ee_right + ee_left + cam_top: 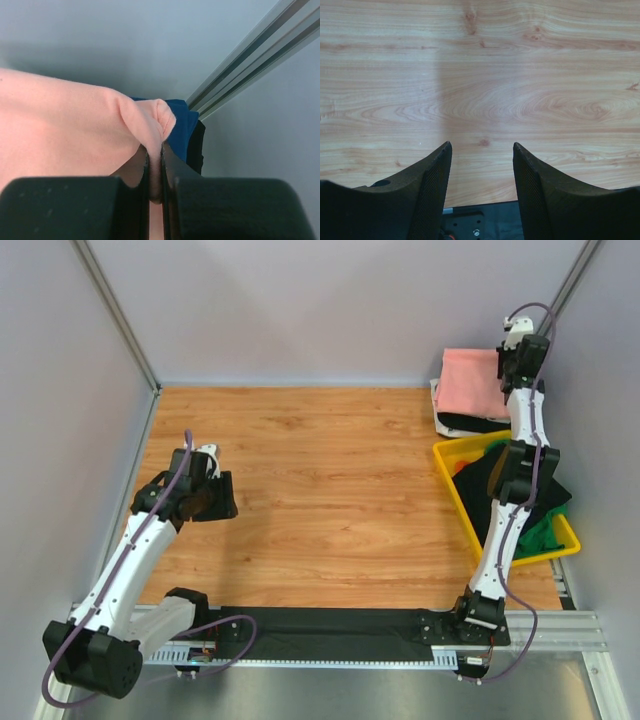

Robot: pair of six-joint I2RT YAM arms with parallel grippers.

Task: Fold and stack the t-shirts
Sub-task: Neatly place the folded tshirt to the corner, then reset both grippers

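Observation:
The salmon-pink t-shirt lies folded on top of a stack at the far right corner, over white and black cloth. My right gripper is at the stack's right edge, shut on a pinched fold of the pink shirt. In the right wrist view a blue shirt and a black one show under the pink. My left gripper is open and empty over bare wood at the left. Black and green shirts lie in the yellow bin.
The yellow bin stands at the right, just in front of the stack. Grey walls with metal posts close in the table on three sides. A black mat lies along the near edge between the arm bases.

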